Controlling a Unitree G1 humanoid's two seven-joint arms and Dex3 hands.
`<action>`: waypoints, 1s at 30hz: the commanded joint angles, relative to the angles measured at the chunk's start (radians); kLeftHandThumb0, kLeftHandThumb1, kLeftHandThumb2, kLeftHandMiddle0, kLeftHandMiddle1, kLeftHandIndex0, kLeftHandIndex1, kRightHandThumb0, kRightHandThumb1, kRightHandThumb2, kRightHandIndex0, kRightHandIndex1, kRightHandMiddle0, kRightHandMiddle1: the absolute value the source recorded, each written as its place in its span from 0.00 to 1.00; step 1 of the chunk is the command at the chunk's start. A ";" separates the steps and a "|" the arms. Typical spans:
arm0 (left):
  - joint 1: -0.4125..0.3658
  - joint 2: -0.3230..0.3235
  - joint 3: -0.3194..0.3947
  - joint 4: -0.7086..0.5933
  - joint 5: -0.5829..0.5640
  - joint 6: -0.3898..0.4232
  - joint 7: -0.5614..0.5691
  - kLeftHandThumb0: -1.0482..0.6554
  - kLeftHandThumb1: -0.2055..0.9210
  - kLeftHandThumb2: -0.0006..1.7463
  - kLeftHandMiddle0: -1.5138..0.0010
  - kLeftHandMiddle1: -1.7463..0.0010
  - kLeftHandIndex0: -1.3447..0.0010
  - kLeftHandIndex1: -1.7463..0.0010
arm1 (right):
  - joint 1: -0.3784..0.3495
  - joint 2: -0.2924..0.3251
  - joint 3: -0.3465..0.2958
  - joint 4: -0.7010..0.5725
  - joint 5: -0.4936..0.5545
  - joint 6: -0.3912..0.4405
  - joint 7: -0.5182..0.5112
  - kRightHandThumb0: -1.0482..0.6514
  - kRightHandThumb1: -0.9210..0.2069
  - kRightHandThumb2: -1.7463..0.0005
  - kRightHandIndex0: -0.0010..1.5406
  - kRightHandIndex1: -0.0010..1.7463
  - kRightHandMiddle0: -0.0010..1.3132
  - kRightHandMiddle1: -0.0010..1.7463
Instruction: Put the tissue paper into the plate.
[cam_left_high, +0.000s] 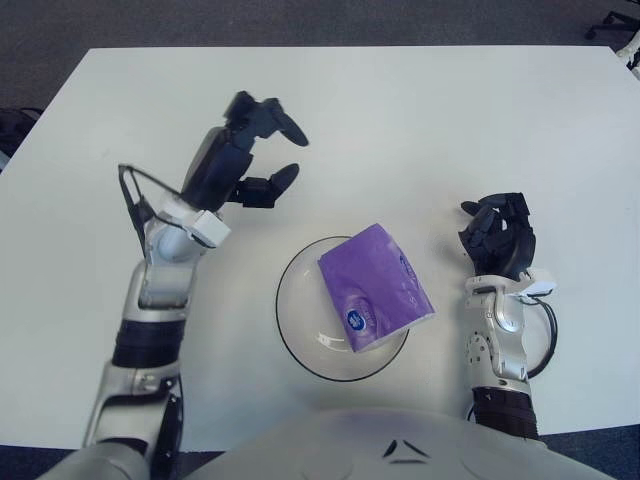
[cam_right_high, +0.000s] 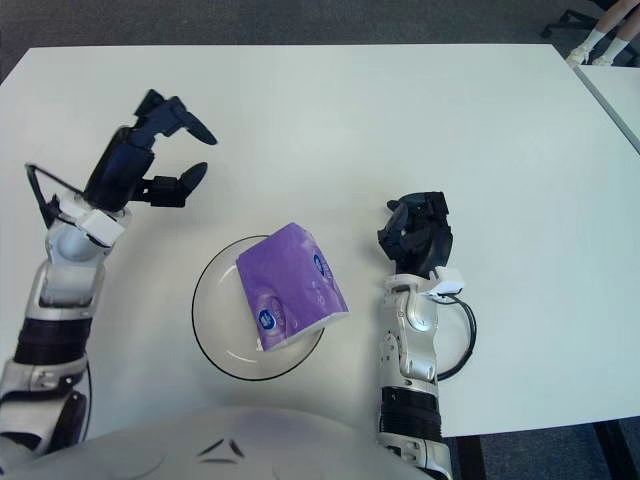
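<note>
- tissue paper (cam_left_high: 375, 288): purple soft pack, likely light and squashy; lies tilted in the plate (cam_left_high: 292, 330); best gripped across its flat sides.
- left hand (cam_left_high: 245, 155): fingers spread, empty, above the table (cam_left_high: 420, 120), up-left of the plate.
- right hand (cam_left_high: 497, 235): fingers curled, empty, right of the plate.

Tissue pack (cam_left_high: 376, 288): glossy purple plastic wrap. Plate (cam_left_high: 296, 340): clear, glassy, dark rim. Table (cam_left_high: 400, 120): matt white, smooth. Left hand (cam_left_high: 245, 160), right hand (cam_left_high: 497, 235): black matt plastic; forearms silver metal.

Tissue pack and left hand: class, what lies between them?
Only bare white table and the plate's far rim lie between the tissue pack and the open left hand, in the left eye view.
</note>
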 joint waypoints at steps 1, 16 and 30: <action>0.047 -0.038 0.012 -0.005 0.004 0.015 0.061 0.35 0.54 0.70 0.32 0.00 0.60 0.00 | 0.067 0.053 -0.011 0.114 0.026 0.088 -0.014 0.39 0.26 0.47 0.41 0.88 0.29 1.00; 0.144 -0.188 0.028 0.049 -0.154 0.083 0.174 0.34 0.49 0.74 0.20 0.00 0.56 0.00 | 0.054 0.062 0.005 0.135 -0.010 0.074 -0.033 0.38 0.27 0.46 0.43 0.86 0.29 1.00; 0.222 -0.283 0.035 0.021 -0.146 0.260 0.254 0.32 0.40 0.80 0.16 0.00 0.50 0.00 | 0.055 0.059 0.020 0.120 -0.012 0.079 -0.024 0.38 0.28 0.45 0.43 0.87 0.30 1.00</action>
